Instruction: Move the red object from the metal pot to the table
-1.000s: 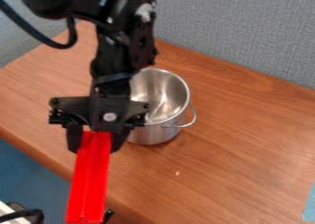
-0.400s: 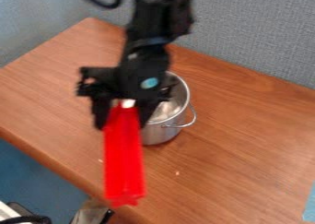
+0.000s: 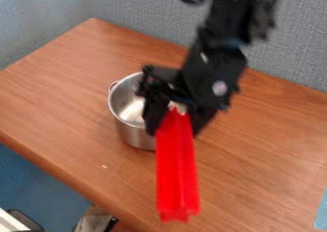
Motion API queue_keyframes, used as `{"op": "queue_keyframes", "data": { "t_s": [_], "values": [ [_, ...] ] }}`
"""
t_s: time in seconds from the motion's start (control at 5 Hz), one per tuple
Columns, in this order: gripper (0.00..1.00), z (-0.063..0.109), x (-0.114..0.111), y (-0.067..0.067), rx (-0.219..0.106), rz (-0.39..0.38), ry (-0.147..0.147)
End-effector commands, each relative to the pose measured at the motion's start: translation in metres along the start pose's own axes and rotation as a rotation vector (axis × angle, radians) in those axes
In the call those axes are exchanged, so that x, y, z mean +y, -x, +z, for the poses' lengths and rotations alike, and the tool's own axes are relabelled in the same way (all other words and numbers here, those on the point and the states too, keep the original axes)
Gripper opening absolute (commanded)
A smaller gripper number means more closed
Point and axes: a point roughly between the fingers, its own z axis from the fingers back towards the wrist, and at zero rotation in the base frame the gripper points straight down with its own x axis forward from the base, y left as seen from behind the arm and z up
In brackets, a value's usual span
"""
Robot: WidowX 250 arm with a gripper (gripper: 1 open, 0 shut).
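Clearly, the red block [image 3: 177, 174] hangs below the gripper [image 3: 177, 106], its top end gripped between part-open jaws.

A single camera covers the scene, so there is no second view to share any part of it. It looks from above and off to one side, tilted down across the wood-grain tabletop [image 3: 71, 102], whose far corner sits near the top left and whose near edge slants across the lower left. It faces the grey textured partition [image 3: 128, 16] behind the table. It sits near enough for the robot arm [image 3: 211, 69] to fill much of the height, yet far enough back to take in the whole width of the steel pot's [image 3: 133, 131] body, partly behind the arm.
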Motion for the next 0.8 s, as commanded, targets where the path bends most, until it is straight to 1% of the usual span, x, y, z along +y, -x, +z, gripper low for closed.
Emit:
{"op": "queue_keyframes", "data": {
  "t_s": [0.0, 0.2, 0.4, 0.6],
  "values": [
    [0.00, -0.014, 0.026, -0.017, 0.068, -0.100, 0.026],
    [0.00, -0.040, 0.049, -0.017, 0.078, -0.110, 0.041],
    [0.00, -0.064, 0.066, -0.015, 0.071, -0.118, 0.069],
    [0.00, -0.067, 0.059, -0.021, 0.074, -0.135, 0.029]
  ]
}}
